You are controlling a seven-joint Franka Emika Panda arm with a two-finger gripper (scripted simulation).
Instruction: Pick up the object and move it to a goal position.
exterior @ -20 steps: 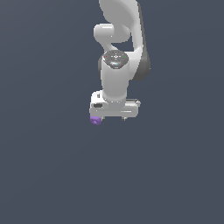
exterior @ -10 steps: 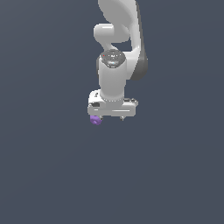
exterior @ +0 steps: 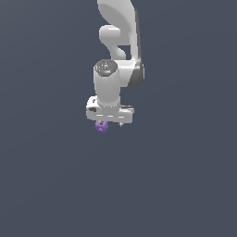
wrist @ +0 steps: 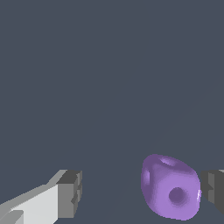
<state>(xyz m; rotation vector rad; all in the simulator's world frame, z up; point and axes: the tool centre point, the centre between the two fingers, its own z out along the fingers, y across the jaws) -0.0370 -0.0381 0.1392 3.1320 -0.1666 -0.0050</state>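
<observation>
Sitting spread around the block [wrist: 170, 187], gripper [wrist: 140, 192] off-centre, so centring first and squeezing evenly before lifting.

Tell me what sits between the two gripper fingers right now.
In the wrist view, the purple block sits between the fingers, close against one and clear of the other; the rest of the gap is bare grey floor.
</observation>
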